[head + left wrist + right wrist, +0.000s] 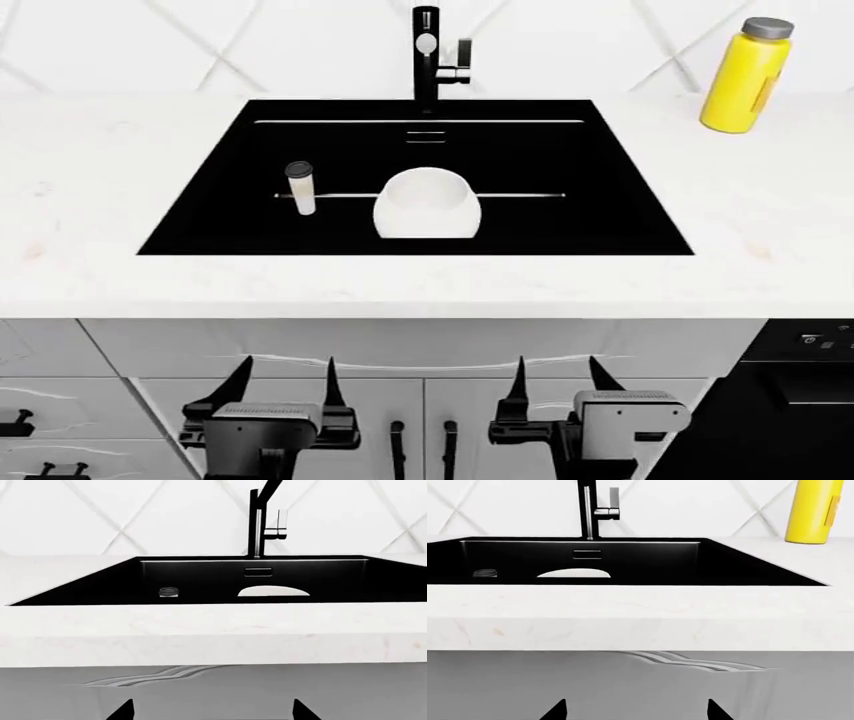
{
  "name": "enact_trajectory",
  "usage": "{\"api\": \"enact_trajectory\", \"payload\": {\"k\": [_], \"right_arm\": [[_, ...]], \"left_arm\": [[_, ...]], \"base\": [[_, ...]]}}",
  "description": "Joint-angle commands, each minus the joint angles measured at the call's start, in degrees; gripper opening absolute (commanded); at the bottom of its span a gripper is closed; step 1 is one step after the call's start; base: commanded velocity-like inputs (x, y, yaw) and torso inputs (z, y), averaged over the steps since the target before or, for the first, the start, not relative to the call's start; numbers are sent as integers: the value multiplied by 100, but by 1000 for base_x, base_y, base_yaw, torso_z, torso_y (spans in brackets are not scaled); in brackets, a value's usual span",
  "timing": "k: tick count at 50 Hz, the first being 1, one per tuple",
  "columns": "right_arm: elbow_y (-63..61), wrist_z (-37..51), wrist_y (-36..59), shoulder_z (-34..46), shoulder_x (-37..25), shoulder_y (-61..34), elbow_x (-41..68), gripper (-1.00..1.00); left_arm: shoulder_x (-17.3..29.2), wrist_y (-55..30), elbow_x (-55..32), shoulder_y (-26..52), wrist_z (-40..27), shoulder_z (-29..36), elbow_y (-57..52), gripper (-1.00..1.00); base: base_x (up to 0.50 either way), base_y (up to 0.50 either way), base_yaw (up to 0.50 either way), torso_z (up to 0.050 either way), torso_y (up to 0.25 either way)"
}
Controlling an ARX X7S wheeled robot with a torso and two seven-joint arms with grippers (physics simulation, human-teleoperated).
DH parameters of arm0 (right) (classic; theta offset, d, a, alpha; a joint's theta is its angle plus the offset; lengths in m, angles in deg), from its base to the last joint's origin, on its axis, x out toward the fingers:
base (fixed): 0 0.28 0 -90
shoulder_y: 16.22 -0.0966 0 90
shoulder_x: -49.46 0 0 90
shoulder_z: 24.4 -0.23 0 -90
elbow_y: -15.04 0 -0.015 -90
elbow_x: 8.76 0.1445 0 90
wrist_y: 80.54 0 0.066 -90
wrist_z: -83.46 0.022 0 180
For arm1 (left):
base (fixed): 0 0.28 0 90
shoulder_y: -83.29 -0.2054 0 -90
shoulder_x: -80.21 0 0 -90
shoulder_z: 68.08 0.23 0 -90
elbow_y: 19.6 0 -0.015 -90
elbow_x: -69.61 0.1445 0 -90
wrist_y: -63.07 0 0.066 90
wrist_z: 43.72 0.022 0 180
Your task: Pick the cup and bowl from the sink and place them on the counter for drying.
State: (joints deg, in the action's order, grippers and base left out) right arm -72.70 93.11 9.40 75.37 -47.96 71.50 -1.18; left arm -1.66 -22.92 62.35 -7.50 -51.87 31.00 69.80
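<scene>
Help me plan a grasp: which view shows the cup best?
The head view: the cup shows whole, standing in the sink left of the bowl. Both wrist views catch only its dark rim above the counter edge.

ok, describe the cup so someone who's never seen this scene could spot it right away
Start at the black sink set into the white marble counter, below the black faucet. Inside the basin, left of the large white bowl, stands the cup. It is a slim whitish cylinder with a dark grey rim, far smaller than the bowl and unlike the tall yellow bottle out on the counter.
</scene>
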Motion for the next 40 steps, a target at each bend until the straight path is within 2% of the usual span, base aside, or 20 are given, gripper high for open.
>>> {"api": "enact_trajectory", "payload": {"k": [1,8,11,12,13,14,16,19,23,29,32,36,40], "right_arm": [[5,47,-10,63,-39,-6,44,100],[-13,60,-34,99,-66,4,77,100],[-228,129,111,178,-117,52,-39,100],[-443,119,285,59,-119,57,190,100],[-558,173,433,-8,-117,53,277,100],[-941,190,770,-88,-187,28,446,100],[-1706,114,1770,-96,-401,-101,845,100],[-2570,240,2766,-225,-740,-331,1056,100],[-3365,323,3810,-558,-1090,-738,1532,100],[-3340,167,5503,-1225,-1431,-2374,2716,100],[-2989,52,6167,-1185,-1630,-3407,2995,100],[-2124,-211,6665,-1034,-1621,-4528,3213,100],[-1139,-460,6798,-714,-1653,-5541,3083,100]], "left_arm": [[67,-97,-41,-12,-34,69,-59,100],[106,27,-155,-77,-1,62,-126,100],[135,-238,-37,-117,-161,87,-358,100],[83,-440,-479,-143,-163,-124,-545,100],[97,-534,-555,-139,-162,-139,-665,100],[217,-1096,-504,-142,-327,-133,-1126,100],[425,-2106,-1154,-10,-244,-210,-2085,100],[691,-3167,-1536,319,-403,-255,-2935,100],[907,-4106,-1906,708,-556,-336,-3475,100],[1019,-5897,-3029,2177,-745,-728,-3826,100],[1056,-6700,-3418,3156,-873,-798,-3699,100],[1189,-7263,-3711,4151,-747,-939,-3045,100],[1126,-7331,-3591,5113,-583,-745,-2110,100]], "base": [[0,0,0,0,0],[0,0,0,0,0],[0,0,0,0,0],[0,0,0,0,0],[0,0,0,0,0],[0,0,0,0,0],[0,0,0,0,0],[0,0,0,0,0],[0,0,0,0,0],[0,0,0,0,0],[0,0,0,0,0],[0,0,0,0,0],[0,0,0,0,0]]}}
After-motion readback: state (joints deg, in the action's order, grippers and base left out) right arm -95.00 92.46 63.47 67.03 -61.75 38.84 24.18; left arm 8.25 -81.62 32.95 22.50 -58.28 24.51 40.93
